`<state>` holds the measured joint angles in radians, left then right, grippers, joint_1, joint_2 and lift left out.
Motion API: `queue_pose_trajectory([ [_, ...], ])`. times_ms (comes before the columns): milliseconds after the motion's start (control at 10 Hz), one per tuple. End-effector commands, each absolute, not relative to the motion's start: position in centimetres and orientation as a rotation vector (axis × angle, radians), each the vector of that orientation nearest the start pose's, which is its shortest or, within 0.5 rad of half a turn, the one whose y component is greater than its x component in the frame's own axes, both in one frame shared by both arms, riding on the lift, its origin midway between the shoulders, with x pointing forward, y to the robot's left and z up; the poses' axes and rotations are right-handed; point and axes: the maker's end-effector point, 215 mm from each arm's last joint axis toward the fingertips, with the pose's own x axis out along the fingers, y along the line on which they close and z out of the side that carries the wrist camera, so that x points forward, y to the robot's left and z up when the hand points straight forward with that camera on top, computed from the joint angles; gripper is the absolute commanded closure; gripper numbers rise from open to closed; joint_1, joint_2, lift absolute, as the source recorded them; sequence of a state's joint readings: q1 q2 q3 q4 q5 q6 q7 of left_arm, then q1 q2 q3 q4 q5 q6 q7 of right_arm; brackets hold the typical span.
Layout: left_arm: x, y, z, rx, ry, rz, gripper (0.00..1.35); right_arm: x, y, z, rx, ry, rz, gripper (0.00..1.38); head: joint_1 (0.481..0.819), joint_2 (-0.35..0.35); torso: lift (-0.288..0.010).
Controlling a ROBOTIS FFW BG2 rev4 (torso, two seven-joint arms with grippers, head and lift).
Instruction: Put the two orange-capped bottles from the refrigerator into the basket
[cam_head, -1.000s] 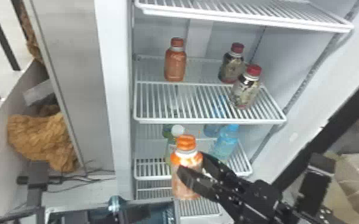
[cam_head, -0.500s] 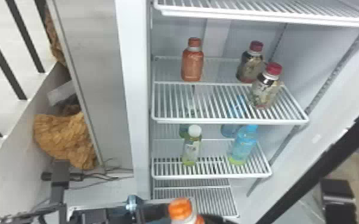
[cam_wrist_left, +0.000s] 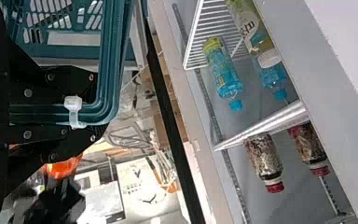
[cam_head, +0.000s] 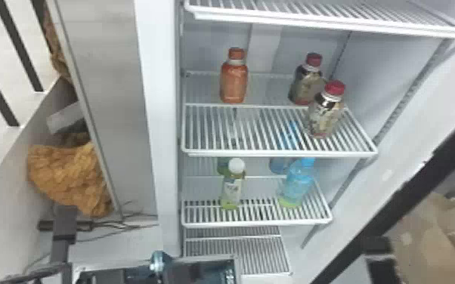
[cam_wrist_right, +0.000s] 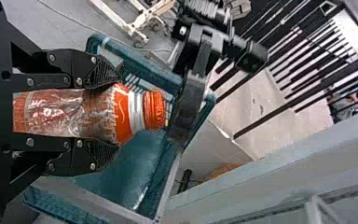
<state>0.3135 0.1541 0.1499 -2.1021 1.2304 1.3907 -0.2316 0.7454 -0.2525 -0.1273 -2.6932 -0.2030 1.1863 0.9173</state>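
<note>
While our two-fingered black left gripper [cam_wrist_left: 94,107] is clamping the teal plastic basket [cam_wrist_left: 114,60], our right gripper [cam_wrist_right: 113,114] is clasping one orange-capped plastic bottle [cam_wrist_right: 91,112], which we should be lowering well inside before releasing, its orange twin [cam_head: 233,82] standing on the white wire shelf [cam_head: 279,153].

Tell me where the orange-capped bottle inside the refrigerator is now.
In the head view, the orange-capped bottle stands on the left part of a shelf, left of two red-capped bottles and one shelf above the white-capped bottle.

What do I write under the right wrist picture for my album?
Right tool holds the orange-capped bottle, with the basket behind.
</note>
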Motion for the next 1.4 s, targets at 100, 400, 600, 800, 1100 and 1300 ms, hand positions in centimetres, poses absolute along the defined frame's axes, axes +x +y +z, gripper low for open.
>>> queue_pose_trajectory([
  [100,29.2,2.4,-36.3,-0.900,0.944,-0.958,1.21,22.1,-8.1,-38.4,0.298,0.830,1.019,0.87,0.695,-0.163,-0.040],
  [400,29.2,2.2,-36.3,-0.902,0.943,-0.962,1.21,22.8,-7.9,-39.3,0.339,0.822,1.039,0.53,0.695,-0.139,-0.040],
  [600,29.2,2.3,-36.3,-0.901,0.944,-0.960,1.21,23.0,-7.9,-38.9,0.344,0.805,1.049,0.23,0.695,-0.134,-0.040],
  [800,29.1,2.2,-36.3,-0.900,0.946,-0.962,1.21,23.7,-8.3,-37.9,0.324,0.778,1.049,0.21,0.695,-0.132,-0.040],
  [1100,29.1,2.3,-36.4,-0.903,0.947,-0.960,1.21,28.8,-13.1,-32.3,0.171,0.577,0.925,0.21,0.695,-0.159,-0.040],
  [1300,29.0,2.3,-36.3,-0.907,0.947,-0.961,1.21,34.4,-18.0,-29.3,0.047,0.414,0.765,0.22,0.695,-0.216,-0.040],
])
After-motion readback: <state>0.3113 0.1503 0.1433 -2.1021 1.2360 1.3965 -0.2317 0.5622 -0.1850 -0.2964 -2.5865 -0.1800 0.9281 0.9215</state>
